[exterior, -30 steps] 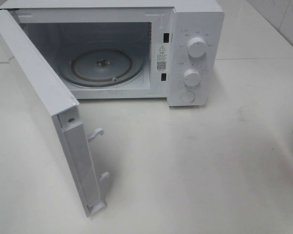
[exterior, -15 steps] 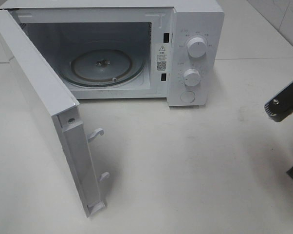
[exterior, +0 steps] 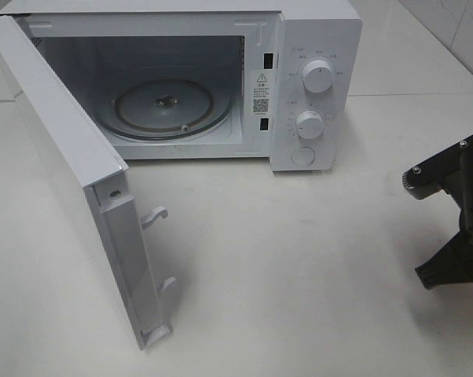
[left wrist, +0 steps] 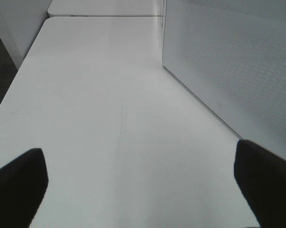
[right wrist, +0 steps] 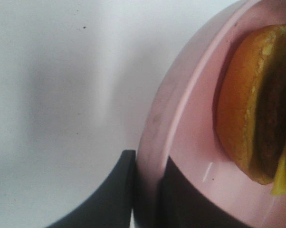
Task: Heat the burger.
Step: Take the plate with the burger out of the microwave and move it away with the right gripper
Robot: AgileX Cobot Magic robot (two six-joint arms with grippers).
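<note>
The burger (right wrist: 257,104) shows only in the right wrist view: orange-brown bun, dark patty and a bit of yellow cheese, lying on a round pink plate (right wrist: 190,123). My right gripper (right wrist: 147,190) is shut on the plate's rim, one finger on each side. In the high view only its black arm (exterior: 456,228) shows at the right edge; the plate and burger are out of frame there. My left gripper (left wrist: 138,190) is open and empty above the bare table.
A white microwave (exterior: 315,39) stands at the back with its door (exterior: 64,157) swung wide open towards the front left. The glass turntable (exterior: 166,106) inside holds nothing. The door's perforated panel (left wrist: 228,61) is beside my left gripper.
My right arm has come into the high view from the right edge and moved further left over the table. The microwave and its door have not moved.
</note>
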